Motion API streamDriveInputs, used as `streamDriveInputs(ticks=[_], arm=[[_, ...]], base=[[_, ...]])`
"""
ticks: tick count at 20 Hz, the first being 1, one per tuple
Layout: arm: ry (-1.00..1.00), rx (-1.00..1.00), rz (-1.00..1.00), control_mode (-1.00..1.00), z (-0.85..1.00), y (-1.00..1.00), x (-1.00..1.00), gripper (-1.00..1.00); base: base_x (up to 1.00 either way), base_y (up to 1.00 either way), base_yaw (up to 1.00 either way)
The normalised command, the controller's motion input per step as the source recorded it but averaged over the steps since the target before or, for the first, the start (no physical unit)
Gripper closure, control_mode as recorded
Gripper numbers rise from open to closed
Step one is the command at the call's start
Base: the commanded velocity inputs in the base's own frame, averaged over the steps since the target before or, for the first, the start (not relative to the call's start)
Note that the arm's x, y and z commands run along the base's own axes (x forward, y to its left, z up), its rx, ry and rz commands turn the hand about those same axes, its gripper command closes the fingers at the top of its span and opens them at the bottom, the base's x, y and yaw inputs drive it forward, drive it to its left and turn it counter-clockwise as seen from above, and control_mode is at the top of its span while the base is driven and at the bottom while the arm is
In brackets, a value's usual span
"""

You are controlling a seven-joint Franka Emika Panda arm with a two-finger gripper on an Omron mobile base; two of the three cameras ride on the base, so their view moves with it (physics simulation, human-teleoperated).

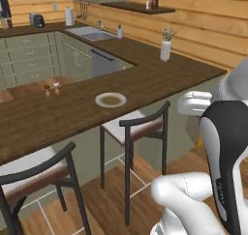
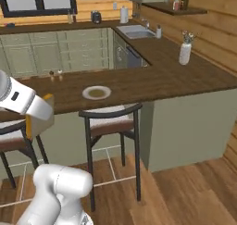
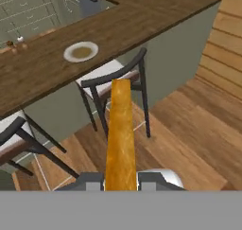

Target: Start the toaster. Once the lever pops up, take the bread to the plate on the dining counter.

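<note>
Golden-tan bread (image 3: 121,134) is standing up on its thin edge in the hand view, w/ the gripper (image 3: 121,182) pinching it from both sides at the bottom; the two finger tips are pressing on its flat faces. In that view the plate (image 3: 81,51) is sitting at about 11 o'clock from the bread, well apart from it, flat on the dark-brown dining counter (image 3: 127,25). The plate is looking off-white w/ a brownish middle. In the left base view the plate (image 1: 111,100) is sitting near the front edge of the counter (image 1: 160,74), & a dark chair (image 1: 138,127) w/ a pale seat is standing just below it at 5 o'clock. A 2nd chair (image 1: 34,173) is sitting at 7 o'clock. The toaster (image 1: 36,20) is way back on the far worktop, at 11 o'clock from the plate, near a sink (image 1: 94,34). A white vase (image 1: 165,49) is standing on the counter at 2 o'clock from the plate. In the right base view the bread (image 2: 28,124) is showing as a broad pale face w/ yellow edges by the arm's white hand, at 8 o'clock from the plate (image 2: 96,92), lower than the counter top.
</note>
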Motion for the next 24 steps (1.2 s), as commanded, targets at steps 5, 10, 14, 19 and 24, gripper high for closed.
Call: streamDriveInputs(ticks=[5, 10, 14, 19, 24], arm=[[0.00, 0.00, 0.00, 1.00, 0.00, 0.00, 0.00, 1.00], [0.00, 0.00, 0.00, 1.00, 0.00, 0.00, 0.00, 1.00], [0.00, 0.00, 0.00, 1.00, 0.00, 0.00, 0.00, 1.00], [0.00, 0.00, 0.00, 1.00, 0.00, 0.00, 0.00, 1.00], [0.00, 0.00, 0.00, 1.00, 0.00, 0.00, 0.00, 1.00]], base=[[0.35, -0.58, 0.67], [0.39, -0.74, 0.55], [0.52, -0.70, 0.37], [0.69, -0.30, 0.33], [0.80, -0.16, 0.14]])
